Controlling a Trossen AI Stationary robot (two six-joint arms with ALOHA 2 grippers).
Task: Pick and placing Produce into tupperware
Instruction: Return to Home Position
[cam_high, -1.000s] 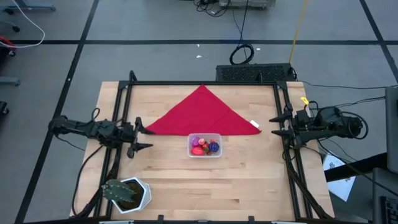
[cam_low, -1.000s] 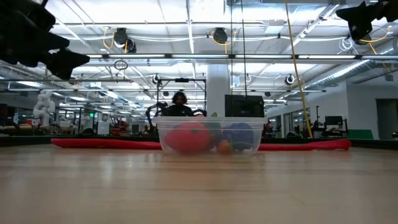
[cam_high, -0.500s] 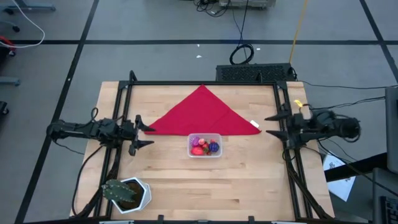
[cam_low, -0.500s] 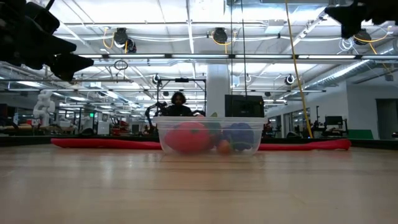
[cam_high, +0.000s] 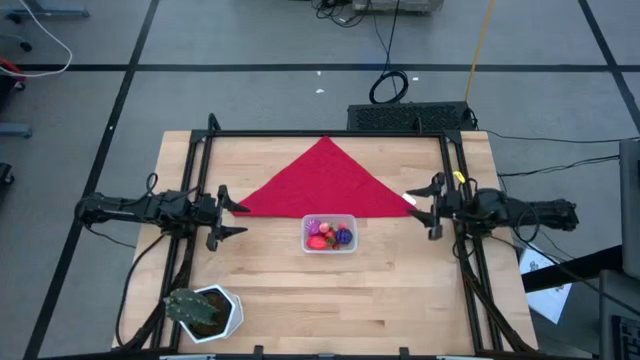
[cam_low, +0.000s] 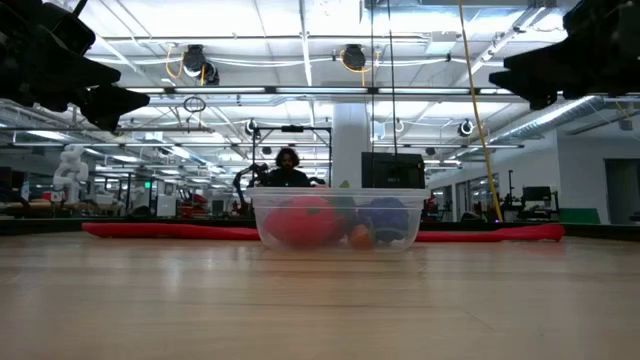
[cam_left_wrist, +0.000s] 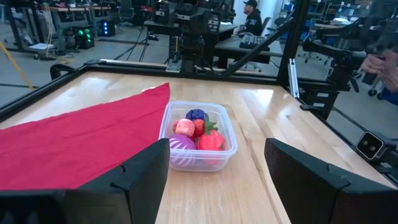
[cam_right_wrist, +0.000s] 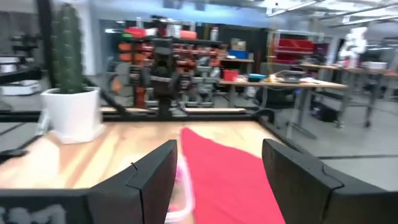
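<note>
High view shows the tupperware (cam_high: 330, 250) of produce (cam_high: 321, 240) between the empty, part-open left claw (cam_high: 243, 221) and right claw (cam_high: 416, 205).

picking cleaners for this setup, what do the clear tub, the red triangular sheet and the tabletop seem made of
Small clear rectangular tub: thin glossy plastic, probably; toy fruits show through its walls. Red triangular sheet: matte cloth, judging by soft creases. Tabletop: pale wood in glued strips, satin finish, with visible grain.
</note>
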